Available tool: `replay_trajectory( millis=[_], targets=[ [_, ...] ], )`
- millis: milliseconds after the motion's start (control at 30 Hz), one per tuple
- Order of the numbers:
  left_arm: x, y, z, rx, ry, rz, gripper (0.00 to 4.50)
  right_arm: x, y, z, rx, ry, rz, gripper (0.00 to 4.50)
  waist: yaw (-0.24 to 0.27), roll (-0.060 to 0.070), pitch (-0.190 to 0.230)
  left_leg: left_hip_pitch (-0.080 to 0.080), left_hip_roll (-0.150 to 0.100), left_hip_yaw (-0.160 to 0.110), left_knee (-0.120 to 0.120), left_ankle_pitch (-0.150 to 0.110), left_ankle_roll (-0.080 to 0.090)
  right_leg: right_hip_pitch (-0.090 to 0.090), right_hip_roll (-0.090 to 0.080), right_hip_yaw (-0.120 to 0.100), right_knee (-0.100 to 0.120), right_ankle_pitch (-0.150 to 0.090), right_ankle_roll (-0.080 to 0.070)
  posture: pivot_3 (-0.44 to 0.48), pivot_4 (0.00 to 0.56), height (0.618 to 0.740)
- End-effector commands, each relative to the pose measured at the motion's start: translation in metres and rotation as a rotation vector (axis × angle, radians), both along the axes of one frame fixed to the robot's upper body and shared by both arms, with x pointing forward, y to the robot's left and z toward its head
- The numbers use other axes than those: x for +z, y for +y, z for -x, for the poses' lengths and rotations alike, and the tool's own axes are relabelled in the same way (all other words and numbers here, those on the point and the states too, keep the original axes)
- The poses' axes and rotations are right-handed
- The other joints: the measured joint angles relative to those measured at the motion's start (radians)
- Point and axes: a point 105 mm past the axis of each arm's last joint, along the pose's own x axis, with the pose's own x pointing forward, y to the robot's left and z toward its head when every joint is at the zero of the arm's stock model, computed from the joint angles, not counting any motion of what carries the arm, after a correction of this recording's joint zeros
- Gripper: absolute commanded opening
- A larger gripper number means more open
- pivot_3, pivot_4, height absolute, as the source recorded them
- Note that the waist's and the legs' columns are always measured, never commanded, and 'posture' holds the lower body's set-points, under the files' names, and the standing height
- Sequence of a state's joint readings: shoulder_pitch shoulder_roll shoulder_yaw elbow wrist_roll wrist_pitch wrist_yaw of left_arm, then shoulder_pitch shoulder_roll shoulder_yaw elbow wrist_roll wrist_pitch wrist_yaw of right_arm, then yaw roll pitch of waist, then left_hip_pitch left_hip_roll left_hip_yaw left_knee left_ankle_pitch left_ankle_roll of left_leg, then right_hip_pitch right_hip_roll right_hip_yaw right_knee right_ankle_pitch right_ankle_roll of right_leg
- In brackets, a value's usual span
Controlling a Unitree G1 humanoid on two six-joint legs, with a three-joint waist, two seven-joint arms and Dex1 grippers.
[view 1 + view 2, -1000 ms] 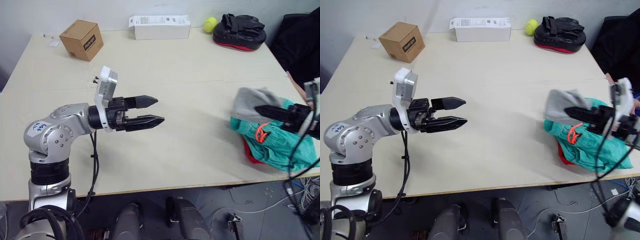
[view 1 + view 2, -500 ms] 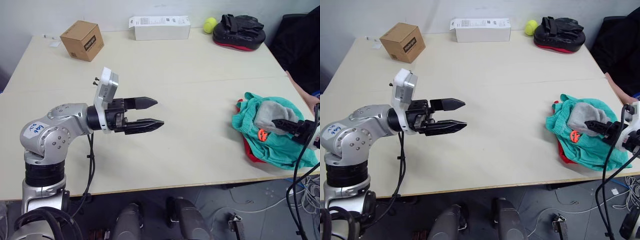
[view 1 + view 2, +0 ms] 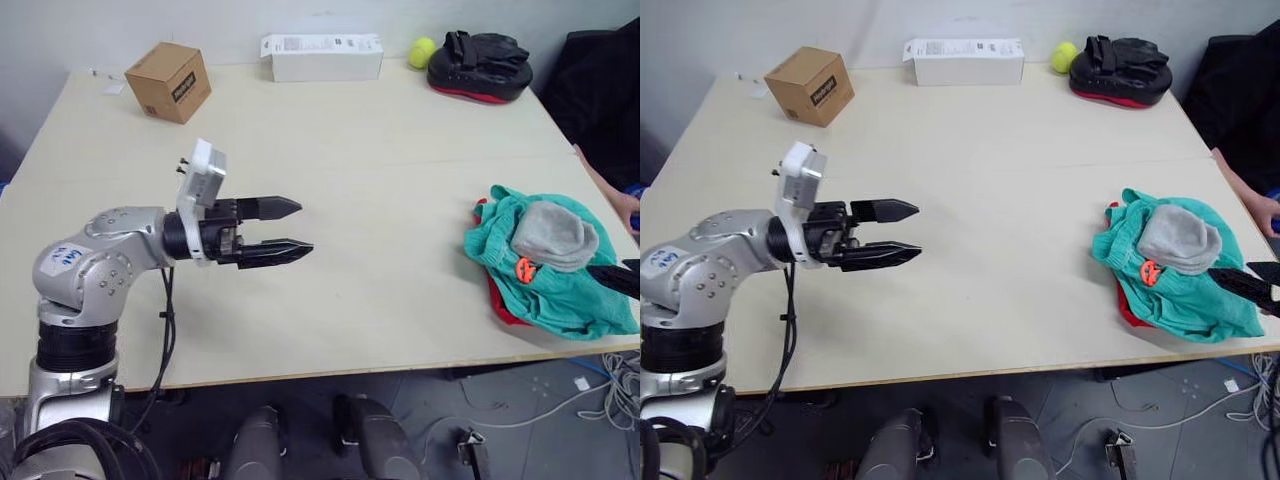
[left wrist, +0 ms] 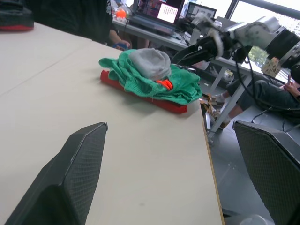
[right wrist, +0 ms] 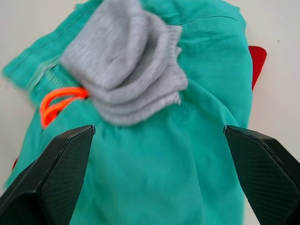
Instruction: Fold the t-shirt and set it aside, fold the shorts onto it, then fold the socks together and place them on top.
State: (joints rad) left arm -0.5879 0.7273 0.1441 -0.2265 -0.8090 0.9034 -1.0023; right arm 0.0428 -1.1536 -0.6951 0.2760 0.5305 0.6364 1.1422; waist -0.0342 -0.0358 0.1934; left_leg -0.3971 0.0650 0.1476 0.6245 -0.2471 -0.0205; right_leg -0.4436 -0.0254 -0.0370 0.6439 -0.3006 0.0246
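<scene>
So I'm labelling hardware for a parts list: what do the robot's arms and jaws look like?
The left arm is silver metal with black joint bands, a white sticker with blue writing, a white wrist block and a black cable. Both the left gripper and the right gripper have black, tapered, textured jaws.

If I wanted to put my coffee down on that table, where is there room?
The widest bare stretch of the table lies between the left gripper and the clothes pile, socks topmost. The back edge is crowded: cardboard box, white box, tennis ball, black pad.
</scene>
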Motion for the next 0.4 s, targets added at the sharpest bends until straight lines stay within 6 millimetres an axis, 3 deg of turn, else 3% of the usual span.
replay_trajectory(
  millis=[33, 167, 300, 400],
  targets=[
    [0.011, 0.021, 0.011, 0.018, -0.044, -0.008, 4.5, 0.032, -0.003, 0.019, 0.11, -0.061, 0.125, 4.48, -0.004, 0.0, 0.0, 0.002, 0.0, 0.001, -0.001, 0.0, 0.0, 0.001, 0.0, 0.0, 0.0, 0.0, 0.0, 0.0, 0.15, 0.74],
    [0.017, 0.057, 0.024, 0.114, -0.027, -0.039, 4.5, 0.046, -0.023, 0.04, 0.096, -0.042, 0.127, 4.48, -0.012, -0.001, 0.001, 0.007, 0.0, 0.0, -0.001, -0.002, 0.001, 0.006, 0.0, 0.001, -0.001, -0.001, -0.001, 0.0, 0.15, 0.74],
    [0.016, 0.087, 0.037, 0.201, 0.007, -0.069, 4.5, 0.058, -0.035, 0.04, 0.053, -0.086, 0.07, 4.48, -0.024, -0.002, 0.001, 0.01, 0.0, -0.001, 0.0, -0.007, 0.004, 0.011, 0.0, 0.0, -0.005, -0.001, -0.009, 0.0, 0.15, 0.74],
    [0.014, 0.101, 0.042, 0.253, 0.001, -0.097, 4.5, 0.056, -0.034, 0.036, 0.067, -0.088, 0.03, 4.48, -0.026, -0.002, 0.001, 0.011, 0.0, -0.003, 0.002, -0.01, 0.006, 0.014, -0.001, -0.001, -0.008, -0.002, -0.015, 0.0, 0.15, 0.74]
  ],
)
